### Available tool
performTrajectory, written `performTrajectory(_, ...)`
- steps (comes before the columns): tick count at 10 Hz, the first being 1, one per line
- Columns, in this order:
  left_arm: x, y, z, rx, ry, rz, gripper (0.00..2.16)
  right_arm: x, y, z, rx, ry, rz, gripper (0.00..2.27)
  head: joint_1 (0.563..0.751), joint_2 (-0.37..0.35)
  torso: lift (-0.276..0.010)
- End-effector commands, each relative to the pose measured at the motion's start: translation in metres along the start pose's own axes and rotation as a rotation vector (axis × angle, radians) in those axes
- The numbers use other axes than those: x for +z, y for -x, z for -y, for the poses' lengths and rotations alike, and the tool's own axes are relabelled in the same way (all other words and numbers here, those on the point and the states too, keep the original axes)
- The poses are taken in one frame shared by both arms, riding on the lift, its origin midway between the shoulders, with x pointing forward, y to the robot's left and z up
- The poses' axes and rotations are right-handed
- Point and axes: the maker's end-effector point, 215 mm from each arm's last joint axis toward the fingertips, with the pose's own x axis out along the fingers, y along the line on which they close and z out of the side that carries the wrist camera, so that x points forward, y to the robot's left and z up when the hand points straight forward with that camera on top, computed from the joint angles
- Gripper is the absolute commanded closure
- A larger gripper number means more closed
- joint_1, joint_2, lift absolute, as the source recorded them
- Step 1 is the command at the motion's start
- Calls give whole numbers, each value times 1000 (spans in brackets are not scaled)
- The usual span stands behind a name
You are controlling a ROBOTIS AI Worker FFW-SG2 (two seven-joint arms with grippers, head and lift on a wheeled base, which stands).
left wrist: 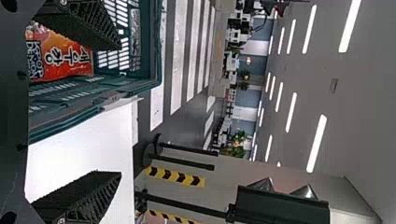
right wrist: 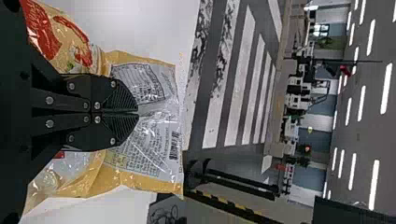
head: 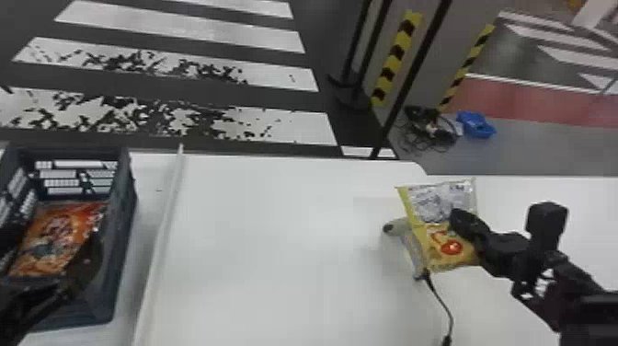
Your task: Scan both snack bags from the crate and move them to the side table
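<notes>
Judged scan step: right hand (right wrist: 138, 112) pinches yellow bag (head: 448, 257) over scanner (head: 410, 248), near bench (head: 266, 239) far edge, right side. Left hand (left wrist: 121, 111) wide open, empty; orange bag (head: 55, 230) in crate (head: 120, 257). Next: yellow to side table.

There is room to pass over the mid bench (head: 276, 230) between the white strip (head: 158, 234) and scanner (head: 410, 246), but the crate's (head: 122, 239) side walls obstruct the left, and the cord (head: 447, 307), yellow bag (head: 425, 202) and right arm (head: 510, 253) the right.
</notes>
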Motion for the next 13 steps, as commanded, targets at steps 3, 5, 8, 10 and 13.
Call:
performTrajectory(3, -6, 5, -1, 4, -1, -9, 36, -16, -26, 72, -132, 130, -53, 2240, 695, -350, -95)
performTrajectory(5, -3, 9, -6, 11, -6, 2, 36, -25, -36, 113, -206, 178, -98, 2240, 695, -350, -95)
performTrajectory(8, -3, 10, -8, 11, -10, 2, 36, -30, -38, 147, -278, 273, -119, 2240, 695, -350, -95)
performTrajectory(10, -3, 10, -7, 6, -6, 3, 36, -45, -39, 175, -328, 291, -185, 2240, 695, -350, -95)
performTrajectory(13, 1, 11, -6, 1, -12, 15, 36, -59, -35, 201, -362, 321, -250, 2240, 695, -350, -95)
